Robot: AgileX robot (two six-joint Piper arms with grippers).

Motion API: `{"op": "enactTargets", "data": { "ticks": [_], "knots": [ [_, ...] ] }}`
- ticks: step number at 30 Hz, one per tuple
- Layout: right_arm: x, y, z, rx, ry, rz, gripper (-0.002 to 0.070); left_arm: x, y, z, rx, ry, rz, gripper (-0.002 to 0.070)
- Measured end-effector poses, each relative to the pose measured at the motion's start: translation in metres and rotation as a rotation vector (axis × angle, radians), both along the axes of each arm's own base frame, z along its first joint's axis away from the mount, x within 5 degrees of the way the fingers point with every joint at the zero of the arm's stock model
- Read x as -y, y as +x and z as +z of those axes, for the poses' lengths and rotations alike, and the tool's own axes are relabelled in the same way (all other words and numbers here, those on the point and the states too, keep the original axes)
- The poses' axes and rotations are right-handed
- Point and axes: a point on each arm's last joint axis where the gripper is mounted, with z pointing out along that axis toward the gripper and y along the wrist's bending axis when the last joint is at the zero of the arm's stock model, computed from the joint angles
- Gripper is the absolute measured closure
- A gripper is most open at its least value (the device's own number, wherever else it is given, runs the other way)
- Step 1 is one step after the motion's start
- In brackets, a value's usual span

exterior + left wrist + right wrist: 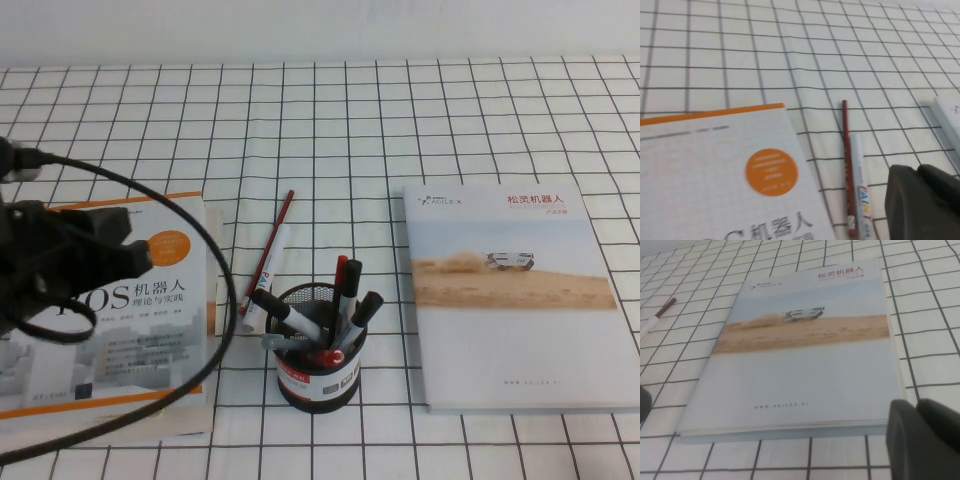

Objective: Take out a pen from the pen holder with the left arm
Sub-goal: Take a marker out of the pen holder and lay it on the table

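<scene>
Left gripper [917,172] closed tight, holding nothing, hovering over the ROS book [150,340], 9 o'clock of the pen holder [320,378]. Right gripper [916,406] closed too, by the AgileX booklet [515,320] at 3 o'clock.

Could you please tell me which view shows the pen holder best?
High view: the pen holder stands whole, pens inside. Left wrist misses it; right wrist gives maybe a dark sliver. Left gripper over the book, right gripper by the booklet.
</scene>
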Motion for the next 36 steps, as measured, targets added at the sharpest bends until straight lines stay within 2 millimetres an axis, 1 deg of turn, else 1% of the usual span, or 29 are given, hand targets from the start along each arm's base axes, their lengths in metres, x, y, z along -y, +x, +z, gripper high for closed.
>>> {"op": "enactTargets", "data": {
  "ticks": [3,5,9,11,15,20,21,23,29,30,32,36],
  "knots": [
    [0.0,0.0,0.0,0.0,0.001,0.0,0.0688,0.017,0.005,-0.006,0.018,0.0,-0.028,0.0677],
    [0.0,0.0,0.0,0.0,0.001,0.0,0.0689,0.026,0.004,-0.008,0.04,-0.002,-0.043,0.0677],
    [0.0,0.0,0.0,0.0,0.001,0.0,0.0689,0.038,-0.004,-0.016,0.096,-0.02,-0.031,0.0677],
    [0.0,0.0,0.0,0.0,0.001,0.0,0.0689,0.044,-0.011,-0.024,0.107,-0.047,-0.029,0.0677],
    [0.0,0.0,0.0,0.0,0.002,0.0,0.0689,0.051,-0.025,-0.04,0.1,-0.15,-0.029,0.0677],
    [0.0,0.0,0.0,0.0,0.002,0.0,0.0688,0.051,-0.036,-0.05,0.161,-0.266,-0.072,0.0675],
    [0.0,0.0,0.0,0.0,0.002,0.0,0.0689,0.05,-0.038,-0.052,0.164,-0.288,-0.079,0.0663],
    [0.0,0.0,0.0,0.0,0.002,0.0,0.0689,0.051,-0.039,-0.053,0.16,-0.318,-0.086,0.0612],
    [0.0,0.0,0.0,0.0,0.002,0.0,0.0688,0.052,-0.039,-0.052,0.154,-0.387,-0.08,0.0351],
    [0.0,0.0,0.0,0.0,0.002,0.0,0.0688,0.053,-0.038,-0.053,0.146,-0.396,-0.077,0.0317],
    [0.0,0.0,0.0,0.0,0.002,0.0,0.0689,0.055,-0.036,-0.058,0.12,-0.413,-0.066,0.0281],
    [0.0,0.0,0.0,0.0,0.002,0.0,0.0689,0.061,-0.028,-0.071,0.074,-0.459,-0.045,0.026]
  ]
}}
